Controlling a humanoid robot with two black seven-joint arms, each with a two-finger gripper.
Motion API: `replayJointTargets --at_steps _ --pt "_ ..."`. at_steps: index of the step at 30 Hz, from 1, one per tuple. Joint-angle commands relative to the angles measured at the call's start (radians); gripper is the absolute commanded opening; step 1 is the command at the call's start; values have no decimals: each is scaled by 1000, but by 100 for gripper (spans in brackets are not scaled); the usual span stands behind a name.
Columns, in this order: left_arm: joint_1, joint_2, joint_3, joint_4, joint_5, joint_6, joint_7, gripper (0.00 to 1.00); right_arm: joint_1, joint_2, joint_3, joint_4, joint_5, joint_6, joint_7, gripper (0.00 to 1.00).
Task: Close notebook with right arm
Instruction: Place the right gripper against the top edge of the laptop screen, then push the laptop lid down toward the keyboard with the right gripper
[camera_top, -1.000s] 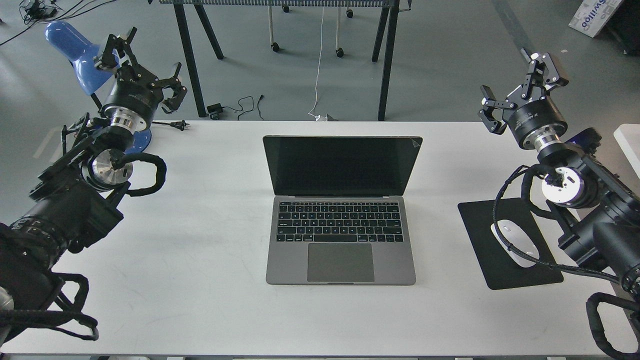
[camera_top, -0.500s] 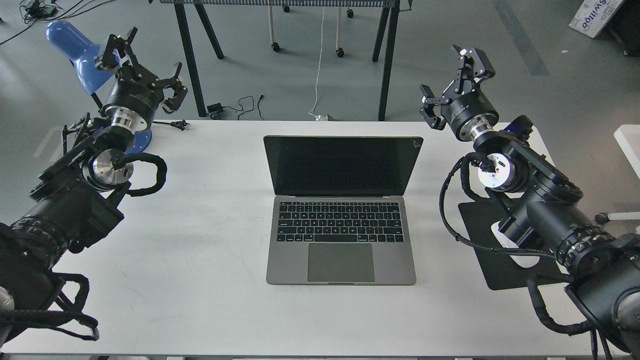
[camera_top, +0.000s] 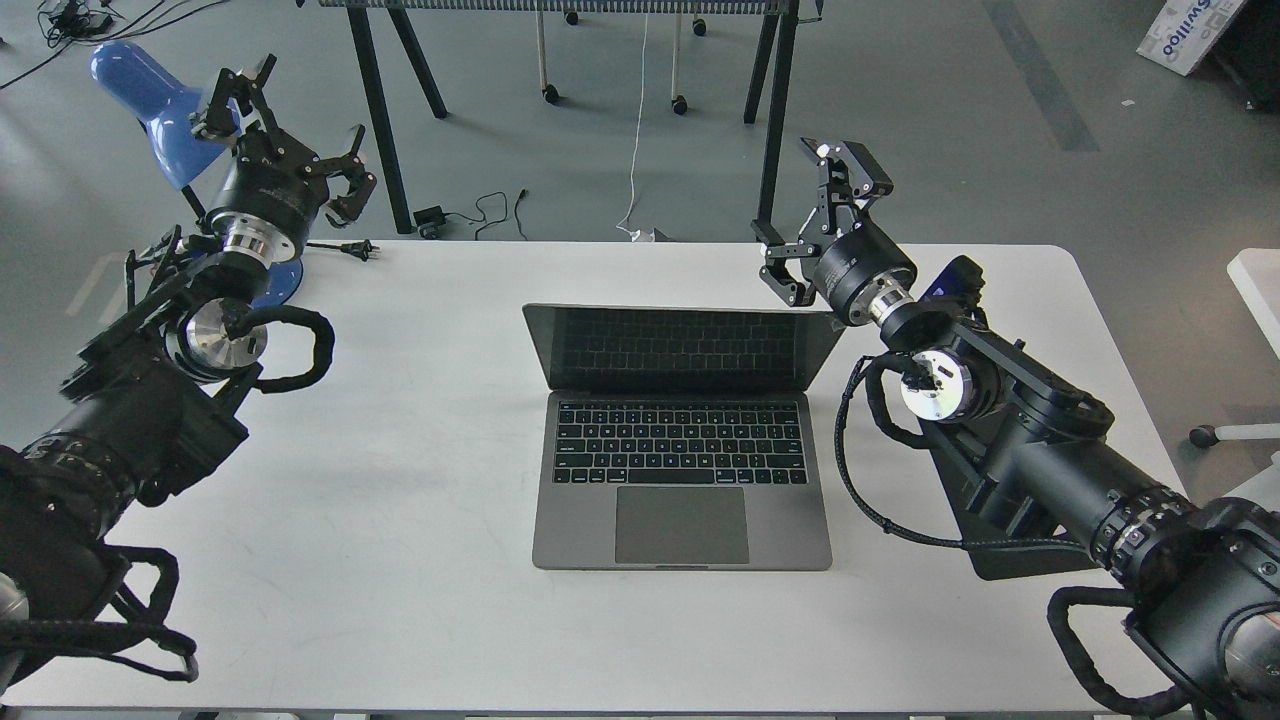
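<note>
The space-grey notebook (camera_top: 680, 470) lies open at the middle of the white table (camera_top: 400, 620). Its black screen (camera_top: 685, 348) leans forward and mirrors the keyboard. My right arm reaches in from the lower right. Its gripper (camera_top: 812, 222) is open and empty, just behind and above the lid's top right corner. Its lower finger (camera_top: 783, 280) is close to the lid's edge; I cannot tell whether it touches. My left gripper (camera_top: 295, 125) is open and empty at the far left, next to the blue lamp.
A blue desk lamp (camera_top: 140, 85) stands at the table's back left corner. A black mouse pad (camera_top: 1010, 562) lies right of the notebook, mostly under my right arm. Black trestle legs (camera_top: 770, 120) and cables are on the floor behind the table.
My right arm has swung left, from the table's right side to behind the lid's top right corner. The lid has tilted forward and its top edge sits lower. The left arm has not moved.
</note>
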Motion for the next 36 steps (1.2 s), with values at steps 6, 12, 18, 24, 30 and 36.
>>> replayJointTargets --at_steps 6,12,18,24,30,36 --pt "0 0 0 -1 0 0 0 100 -91 -108 -4 181 -1 -25 -13 100" --pt "0 0 0 1 0 0 0 100 -143 -220 -67 301 1 -25 -17 100" --pt "0 0 0 -1 0 0 0 100 -216 -242 -114 359 -4 -19 -11 100" --pt "0 0 1 1 0 0 0 100 -243 -240 -122 365 -12 -19 -11 100" --pt "0 0 1 1 0 0 0 100 -267 -240 -128 365 -19 -19 -11 100" --pt "0 -1 1 1 0 0 0 100 -286 -233 -202 361 -79 -20 -3 100"
